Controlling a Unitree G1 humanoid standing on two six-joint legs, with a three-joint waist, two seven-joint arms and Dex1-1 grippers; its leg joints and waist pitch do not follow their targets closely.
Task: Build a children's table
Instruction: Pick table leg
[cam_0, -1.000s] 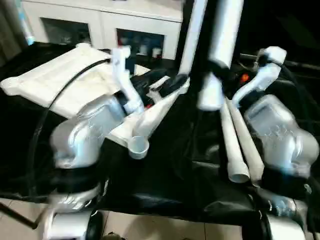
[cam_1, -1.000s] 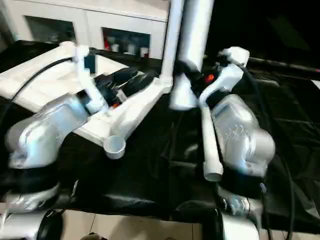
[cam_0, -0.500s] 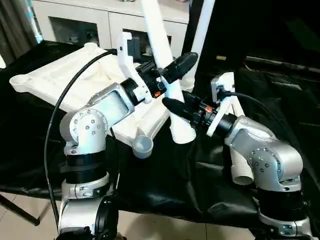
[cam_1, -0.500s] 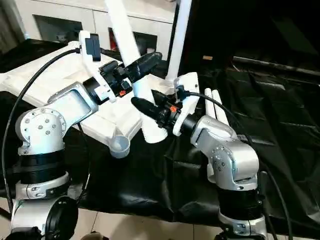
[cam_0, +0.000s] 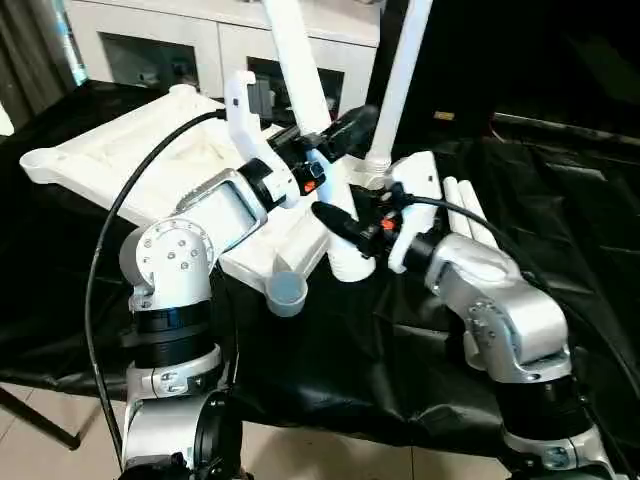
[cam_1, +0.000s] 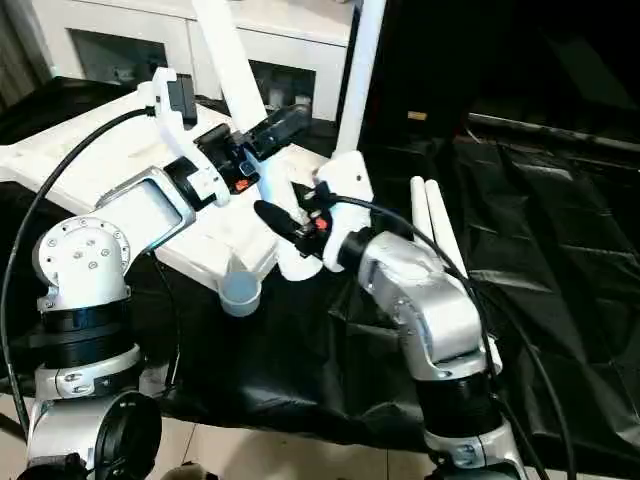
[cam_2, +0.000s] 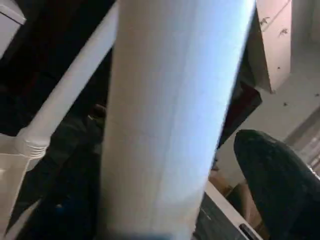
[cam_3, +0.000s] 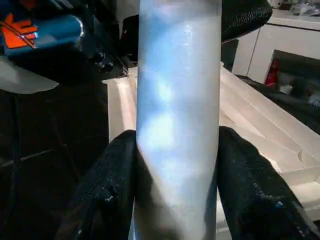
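Black-draped table (cam_0: 560, 200) is filling most of the frame, carrying the parts.

Tabletop (cam_0: 120, 160) is lying upside down at upper left, ribs up, one corner socket (cam_0: 287, 291) hanging off the near edge at centre. One leg (cam_0: 400, 80) is already standing upright in the far corner socket, upper centre. Two spare legs (cam_1: 435, 225) are lying side by side on the cloth, centre right.

Second leg (cam_0: 305, 90) is being held, slanting up out of the frame top, its thick end low at centre.

Right gripper (cam_0: 350, 235) is clamping this leg near its thick end, fingers (cam_3: 250, 185) pressing both sides. Left gripper (cam_0: 325, 145) is straddling it higher up, jaws wide; contact unclear.

Step, by judgement: seating the second leg. Next move is calling for bringing the thick end over an open socket, lining the leg upright, then pressing down.
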